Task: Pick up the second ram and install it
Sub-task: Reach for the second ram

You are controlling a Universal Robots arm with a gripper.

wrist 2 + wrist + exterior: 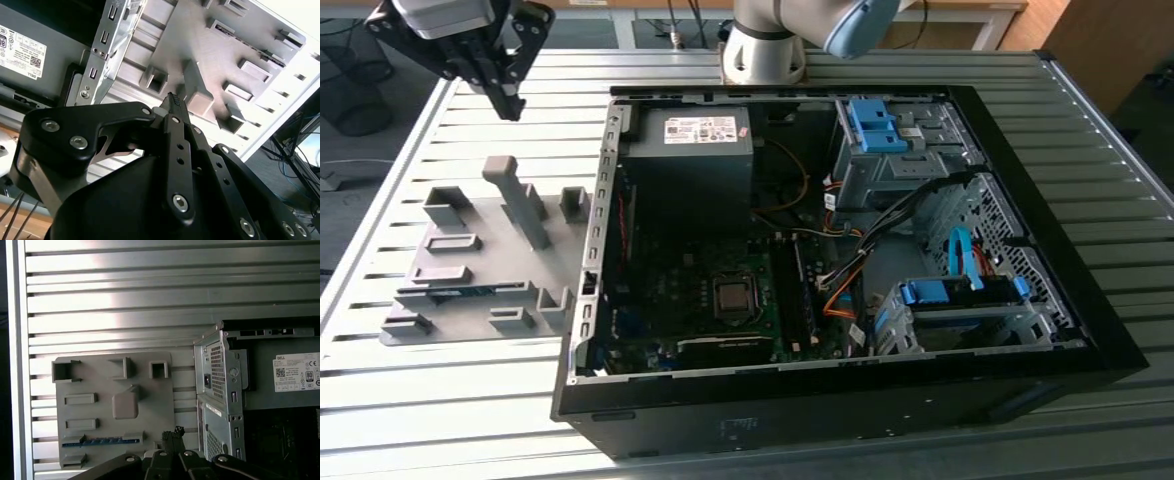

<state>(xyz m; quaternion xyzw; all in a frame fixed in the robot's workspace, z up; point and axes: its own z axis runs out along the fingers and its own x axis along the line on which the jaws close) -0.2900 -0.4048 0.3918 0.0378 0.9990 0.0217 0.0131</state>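
The second ram [100, 441] — a thin blue-green strip — sits in a slot of the grey fixture plate [150, 412], beside the open PC case [787, 420]. A white printed label [700, 129] marks the power supply [687, 165]. The gripper [510, 105] hovers above the table — fingers closed together, holding nothing.

Exterior view overlooks the whole table [454, 420]; both wrist views share the fixture [100, 412].

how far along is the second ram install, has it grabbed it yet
Done: nothing of the pick or install shows as finished. In hand: the gripper hangs above the table near the grey fixture, fingers shut on nothing. Left: the second ram lies in its fixture slot, not gripped, so both the pick-up and the seating inside the open PC case are not yet done.
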